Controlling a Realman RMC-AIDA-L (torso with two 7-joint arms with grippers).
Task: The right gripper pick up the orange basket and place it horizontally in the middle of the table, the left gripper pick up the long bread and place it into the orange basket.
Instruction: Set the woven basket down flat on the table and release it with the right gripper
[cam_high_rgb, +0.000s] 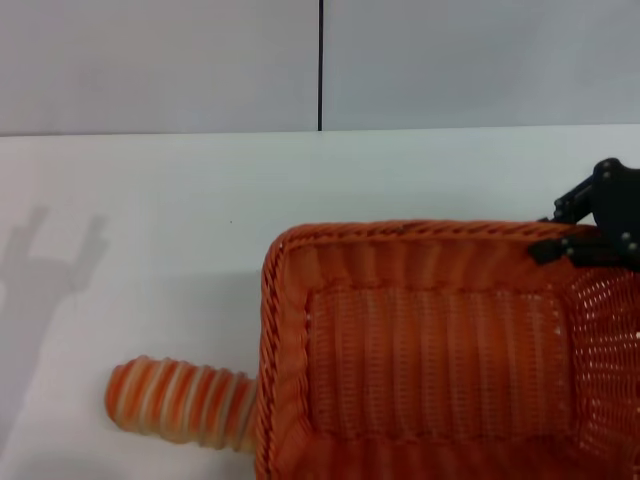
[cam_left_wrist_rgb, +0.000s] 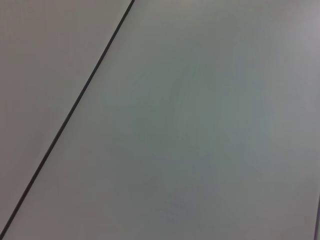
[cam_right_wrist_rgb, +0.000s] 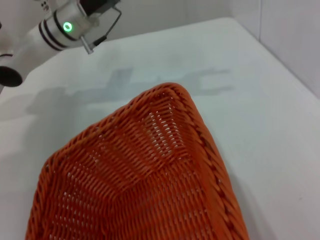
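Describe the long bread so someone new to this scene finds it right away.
Start at the big orange basket on the white table. Against the basket's left outer wall lies the long bread, a small ridged loaf, orange-and-cream striped with a rounded end, unlike the woven basket.

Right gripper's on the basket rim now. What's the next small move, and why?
Probably keep hold and move the basket further back, toward the middle of the table. The orange basket already lies lengthwise on the table, with the right gripper at its far right rim. The long bread waits outside its left wall.
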